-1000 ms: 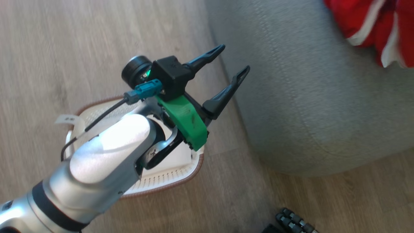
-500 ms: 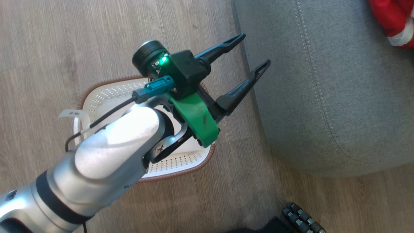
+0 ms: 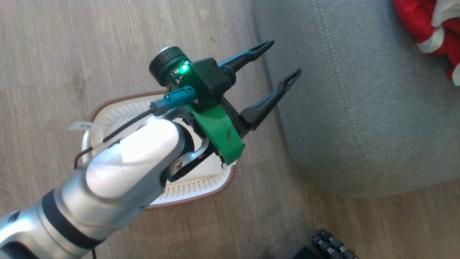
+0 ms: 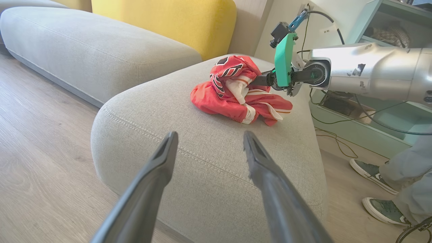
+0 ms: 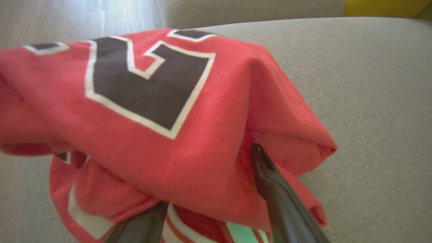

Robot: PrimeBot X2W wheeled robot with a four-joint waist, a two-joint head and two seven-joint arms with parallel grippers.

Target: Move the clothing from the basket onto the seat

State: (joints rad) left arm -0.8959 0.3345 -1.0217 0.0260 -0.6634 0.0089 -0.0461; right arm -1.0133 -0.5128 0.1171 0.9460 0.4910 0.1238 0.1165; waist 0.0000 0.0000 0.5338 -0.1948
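The red clothing (image 4: 236, 91) lies bunched on top of the grey seat (image 4: 202, 175); in the head view the clothing (image 3: 424, 21) is at the top right of the seat (image 3: 359, 108). My right gripper (image 4: 260, 81) reaches into the pile from the right. Its fingers (image 5: 273, 195) stand apart, open, with the numbered jersey (image 5: 152, 101) draped over their tips. My left gripper (image 3: 284, 57) hangs open and empty over the white basket (image 3: 194, 187), its tips at the seat's near edge. What shows of the basket's inside is bare.
A person's shoes (image 4: 371, 170) stand on the wooden floor to the right of the seat, by a teal shelf unit (image 4: 371, 128) with cables. A second grey cushion (image 4: 84, 50) and a yellow one (image 4: 162, 20) lie beyond. Dark parts of my base (image 3: 334, 244) show at the bottom.
The head view has shifted a little, so the seat and the clothing sit differently in the picture. My left gripper keeps its open pose above the basket.
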